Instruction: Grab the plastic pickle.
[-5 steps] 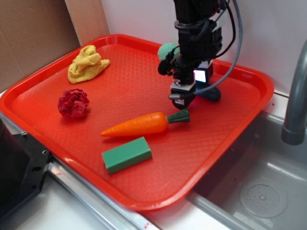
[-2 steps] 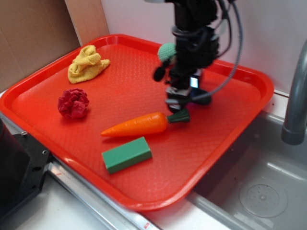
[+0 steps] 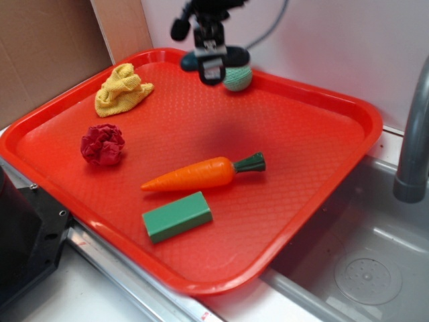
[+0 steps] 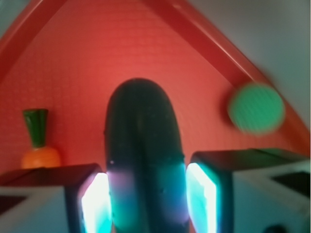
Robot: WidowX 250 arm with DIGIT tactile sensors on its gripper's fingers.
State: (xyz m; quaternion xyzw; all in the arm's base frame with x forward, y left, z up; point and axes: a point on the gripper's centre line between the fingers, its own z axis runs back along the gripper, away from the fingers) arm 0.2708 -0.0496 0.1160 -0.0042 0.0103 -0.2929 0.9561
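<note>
The gripper (image 3: 212,67), clamped on the plastic pickle (image 4: 144,160), has lifted it off the tray (image 3: 315,127) (carrot (image 3: 201,173) unmoved).

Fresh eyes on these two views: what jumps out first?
The pincer, high over the far edge of the red tray, is shut on the dark plastic pickle, which fills the wrist view between the two glowing pads. Beside it in the exterior view is the pale green knitted ball. The orange carrot lies mid-tray, with the green block just in front.
</note>
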